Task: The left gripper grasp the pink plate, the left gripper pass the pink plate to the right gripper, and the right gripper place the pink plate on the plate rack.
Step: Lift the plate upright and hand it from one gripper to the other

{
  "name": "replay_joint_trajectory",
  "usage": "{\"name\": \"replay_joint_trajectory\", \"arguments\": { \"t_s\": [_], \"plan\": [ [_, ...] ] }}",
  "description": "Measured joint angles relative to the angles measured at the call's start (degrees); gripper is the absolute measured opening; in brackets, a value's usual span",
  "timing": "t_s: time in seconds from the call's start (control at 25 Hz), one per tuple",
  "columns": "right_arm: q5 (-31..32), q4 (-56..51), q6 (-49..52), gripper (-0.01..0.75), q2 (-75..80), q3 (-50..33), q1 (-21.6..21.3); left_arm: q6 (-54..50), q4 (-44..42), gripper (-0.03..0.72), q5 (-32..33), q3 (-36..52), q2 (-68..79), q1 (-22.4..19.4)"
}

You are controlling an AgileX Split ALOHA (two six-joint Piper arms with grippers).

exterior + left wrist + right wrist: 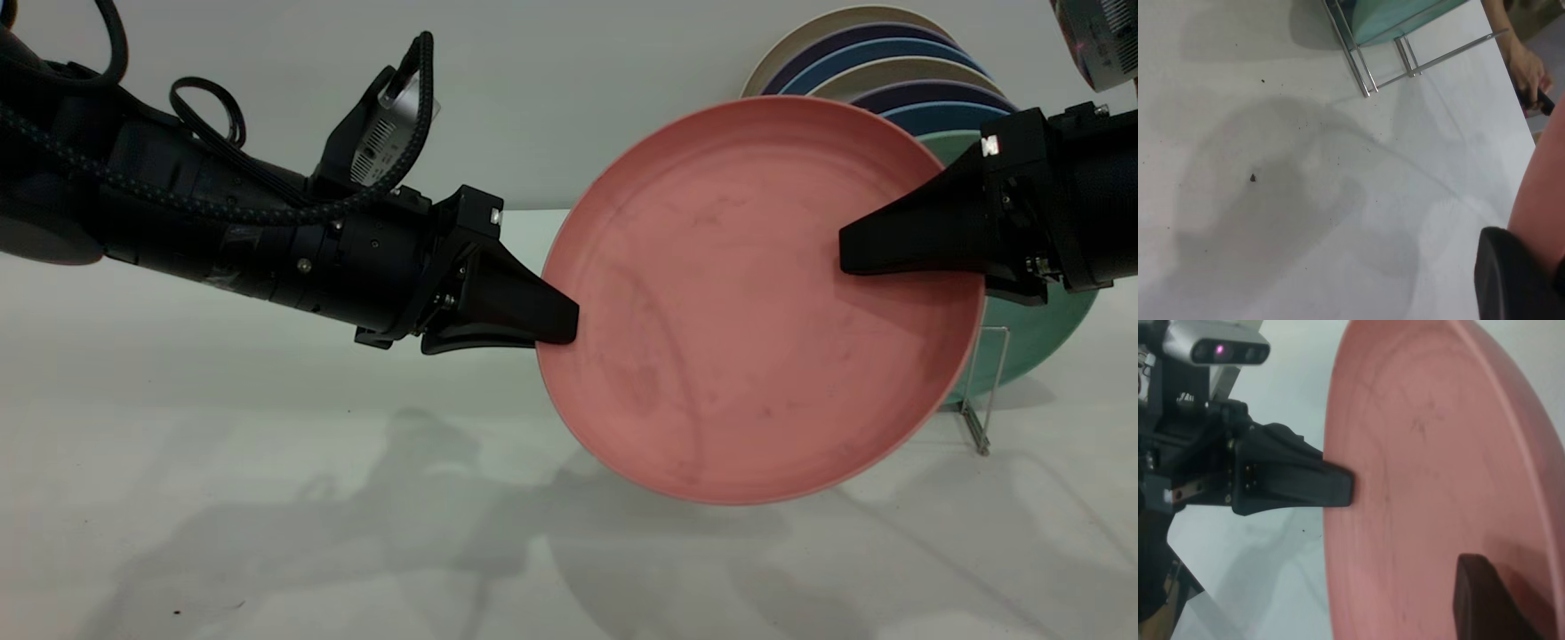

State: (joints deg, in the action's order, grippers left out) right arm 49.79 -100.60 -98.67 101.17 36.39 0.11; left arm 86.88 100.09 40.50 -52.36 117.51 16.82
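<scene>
Handover is at its midpoint: the round salmon-pink plastic plate (756,302) hangs on edge above the white surface (267,498), pinched at opposite rims by both arms. The black left gripper (556,324) is clamped on the rim facing its own arm, while the black right gripper (845,253) reaches across the plate's face from the opposite side, apparently closed on that rim. Just behind the right gripper stands the thin silver wire plate rack (982,391), already holding a mint-green plate (1040,338) and stacked blue plates (889,67), so the right arm is the nearer to it.
</scene>
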Motion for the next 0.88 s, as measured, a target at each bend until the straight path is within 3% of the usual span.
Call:
{"name": "replay_joint_trajectory", "arguments": {
  "t_s": [0.12, 0.28, 0.48, 0.64, 0.88],
  "plan": [
    [-0.2, 0.2, 0.3, 0.187, 0.0, 0.0, 0.0, 0.0, -0.1, 0.027, -0.7, 0.0, 0.0, 0.0],
    [-2.2, 0.4, 0.4, 0.120, 0.0, 0.0, 0.0, 0.1, -0.1, 0.039, -0.3, 0.0, 0.0, 0.0],
    [-2.8, 0.6, 0.4, 0.103, 0.2, 0.0, 0.0, 0.1, -0.1, 0.095, 1.2, 0.0, 0.0, 0.0],
    [-2.3, 0.7, 0.5, 0.090, 0.2, 0.0, 0.0, 0.3, -0.1, 0.207, 3.7, 0.0, 0.0, 0.0],
    [-1.8, 0.9, 0.6, 0.090, 0.2, 0.0, 0.0, 0.4, -0.5, 0.464, 5.0, 0.0, 0.0, 0.0]
  ]
}}
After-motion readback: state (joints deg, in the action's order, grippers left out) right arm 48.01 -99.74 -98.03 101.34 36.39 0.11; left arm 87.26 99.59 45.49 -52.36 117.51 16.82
